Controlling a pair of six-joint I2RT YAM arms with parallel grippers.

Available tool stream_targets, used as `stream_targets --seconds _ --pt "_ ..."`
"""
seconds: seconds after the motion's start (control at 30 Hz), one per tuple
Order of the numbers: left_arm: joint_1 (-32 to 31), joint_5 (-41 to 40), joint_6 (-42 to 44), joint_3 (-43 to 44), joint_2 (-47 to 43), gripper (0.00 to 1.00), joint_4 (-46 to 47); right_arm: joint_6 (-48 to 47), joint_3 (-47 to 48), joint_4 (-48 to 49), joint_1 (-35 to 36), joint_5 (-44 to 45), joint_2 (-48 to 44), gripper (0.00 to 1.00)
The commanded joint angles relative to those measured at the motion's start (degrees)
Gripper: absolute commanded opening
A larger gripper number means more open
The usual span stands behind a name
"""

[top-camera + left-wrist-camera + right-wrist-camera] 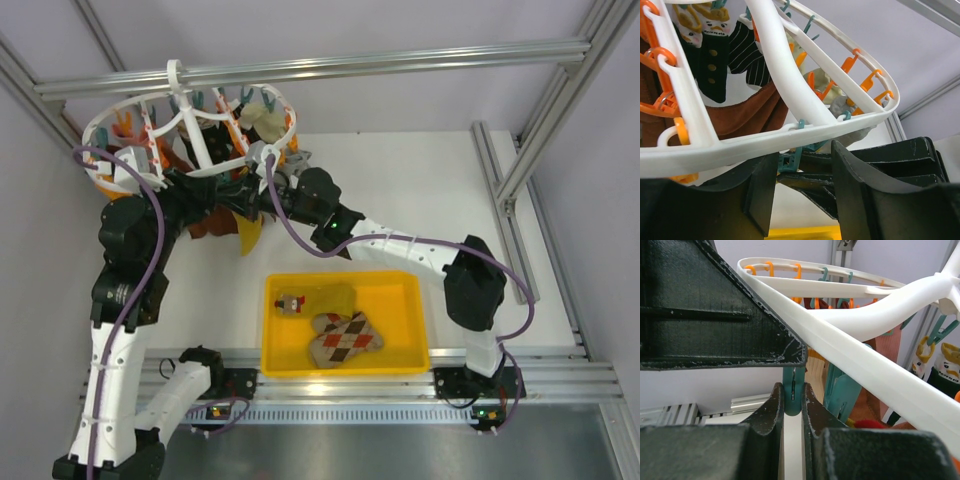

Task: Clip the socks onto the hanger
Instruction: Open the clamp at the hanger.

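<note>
Well behind both sets of jaws, near the arm bases, a yellow bin [400,305] holds two socks. The argyle sock [345,338] lies flat with its long axis roughly left to right, a little slanted. The mustard sock [335,298] lies on its far side, also stretched left to right. Neither touches a gripper.

Just nearer than the jaws, a second mustard sock [248,232] hangs and tapers to a point toward the near edge. The arms hide what holds it.

The right gripper [792,392] is clenched on a teal clip [792,385]. Its fingers pinch the clip's two sides, and the clip stands upright between them under the rim of the hanger [865,365]. A black finger of the left gripper [804,152] fills the space just above and to the left of the right jaws.

The left jaws stand apart with nothing seen gripped. The hanger's rim crosses just over their tips. The teal clip and the right gripper's dark fingers sit in the gap.

Beyond the jaws the round hanger hangs tilted, its curved spokes running to the hub and its hook over the bar [400,60]. Orange and teal clips line its rim. A rust-brown sock [750,115] and dark striped socks [747,50] hang from clips beyond the left jaws, crowding the space under the ring.
</note>
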Motion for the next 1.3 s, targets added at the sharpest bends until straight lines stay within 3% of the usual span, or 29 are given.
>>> stream_targets --seconds 0.0,0.37,1.27 --pt "0.3 -4.4 2.5 3.4 0.2 0.52 -2.3 0.5 0.7 1.4 0.3 -5.6 -4.6 0.0" --pt "0.3 -5.3 2.6 4.0 1.1 0.48 -3.4 2.5 0.5 2.2 -0.3 -6.6 -4.7 0.0" --pt "0.3 -3.6 -4.1 -1.8 1.7 0.5 8.5 1.0 -1.8 3.7 -0.5 -11.6 -5.0 0.0"
